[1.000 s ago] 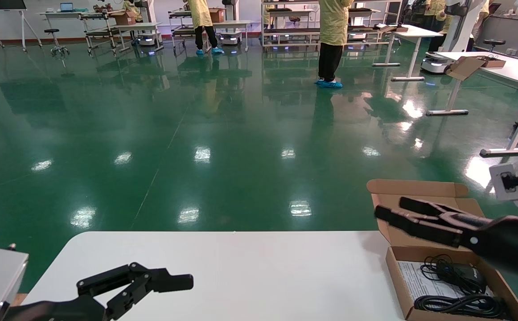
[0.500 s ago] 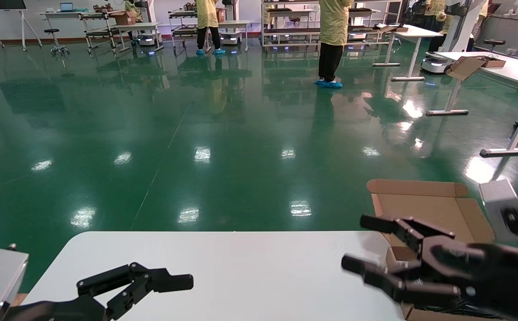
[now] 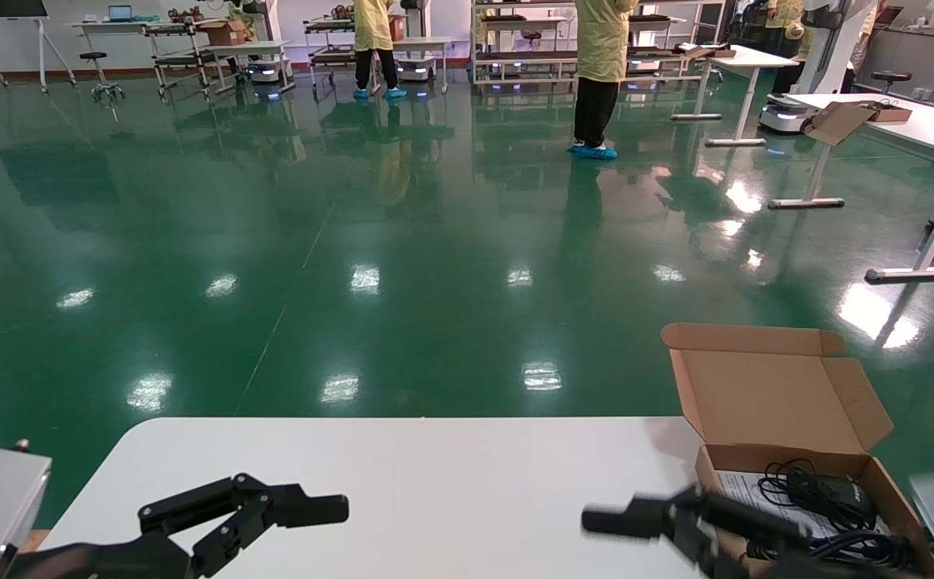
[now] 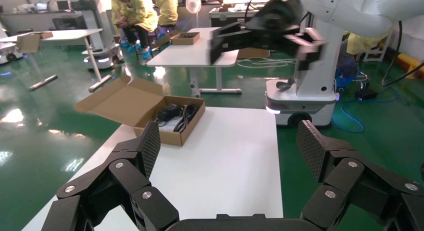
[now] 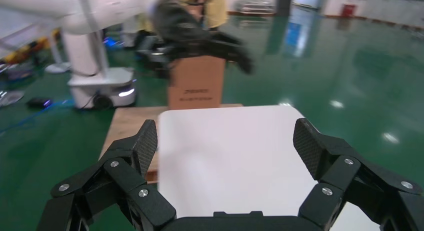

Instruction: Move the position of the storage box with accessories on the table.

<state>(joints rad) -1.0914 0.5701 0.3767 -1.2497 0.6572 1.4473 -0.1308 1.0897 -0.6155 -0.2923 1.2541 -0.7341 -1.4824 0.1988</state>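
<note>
Lower right of the head view: the right gripper (image 3: 636, 523), wide open and empty, draws back from the storage box (image 3: 788, 402) (lid up); grip the near wall squarely. Left gripper (image 3: 306, 508), open, idles lower left.

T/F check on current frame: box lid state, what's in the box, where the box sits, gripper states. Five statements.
1. The storage box has its lid open. True.
2. The box holds the accessories: black cables and a printed sheet. True.
3. The right gripper is shut on the box. False: its fingers are spread with only the table between them.
4. The box sits at the table's left end. False: the right end.
5. The left gripper is open. True.
</note>
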